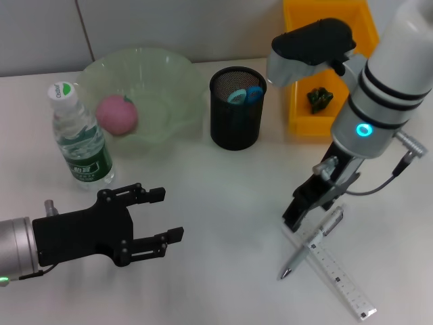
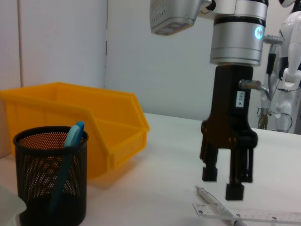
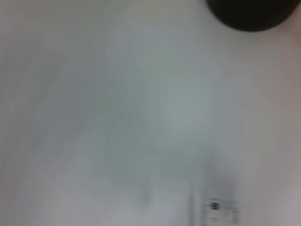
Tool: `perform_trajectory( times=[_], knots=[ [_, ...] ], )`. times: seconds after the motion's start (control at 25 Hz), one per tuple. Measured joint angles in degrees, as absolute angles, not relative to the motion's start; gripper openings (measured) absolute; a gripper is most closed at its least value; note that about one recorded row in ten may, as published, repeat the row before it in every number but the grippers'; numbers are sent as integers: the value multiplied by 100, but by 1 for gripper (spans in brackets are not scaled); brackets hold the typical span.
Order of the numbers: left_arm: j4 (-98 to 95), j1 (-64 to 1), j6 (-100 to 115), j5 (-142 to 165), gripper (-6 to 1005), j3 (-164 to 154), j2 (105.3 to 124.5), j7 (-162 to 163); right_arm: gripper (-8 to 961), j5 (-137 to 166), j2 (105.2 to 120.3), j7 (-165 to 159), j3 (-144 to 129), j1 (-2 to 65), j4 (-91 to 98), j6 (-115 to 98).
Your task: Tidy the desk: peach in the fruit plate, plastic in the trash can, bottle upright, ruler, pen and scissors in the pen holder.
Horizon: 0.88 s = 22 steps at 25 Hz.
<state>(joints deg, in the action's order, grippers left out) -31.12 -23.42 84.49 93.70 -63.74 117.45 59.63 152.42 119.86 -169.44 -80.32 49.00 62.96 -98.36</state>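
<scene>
Grippers first: our right gripper (image 1: 295, 218) hangs fingers-down over the front right part of the tabletop (image 1: 223, 203), just above the far end of the ruler (image 1: 338, 271). From the left wrist view we see its two fingers (image 2: 209, 174) apart with nothing between them, clear of the surface. Our left gripper (image 1: 166, 215) hovers near the front left edge, fingers spread and empty, pointing toward the middle of the desk.

We see the pen (image 1: 312, 244) lying across the clear ruler, the two crossing near the front right corner, with the pen's tip toward the front edge.

We find the peach (image 1: 117, 114) already inside the pale green fruit plate (image 1: 177, 76) toward the back left. The bottle (image 1: 80, 139) stands upright just in front of that plate, close to the left edge, its cap on.

The black mesh pen holder (image 1: 236, 118) sits at the back centre, beside the plate, with the blue-handled scissors (image 1: 245, 95) standing in it. Behind and right of it, the yellow trash can (image 1: 302, 115) rests at the back right, holding a crumpled dark piece of plastic (image 1: 319, 98).
</scene>
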Motion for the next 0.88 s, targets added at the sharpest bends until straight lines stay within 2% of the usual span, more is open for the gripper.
perform_trajectory(
  times=[0.88],
  knots=[
    [-3181,-2305,8480,9369,757,-6339,11733,5950,741,15266,11983,-16948,-8202,4895,5812,-9369]
  ],
)
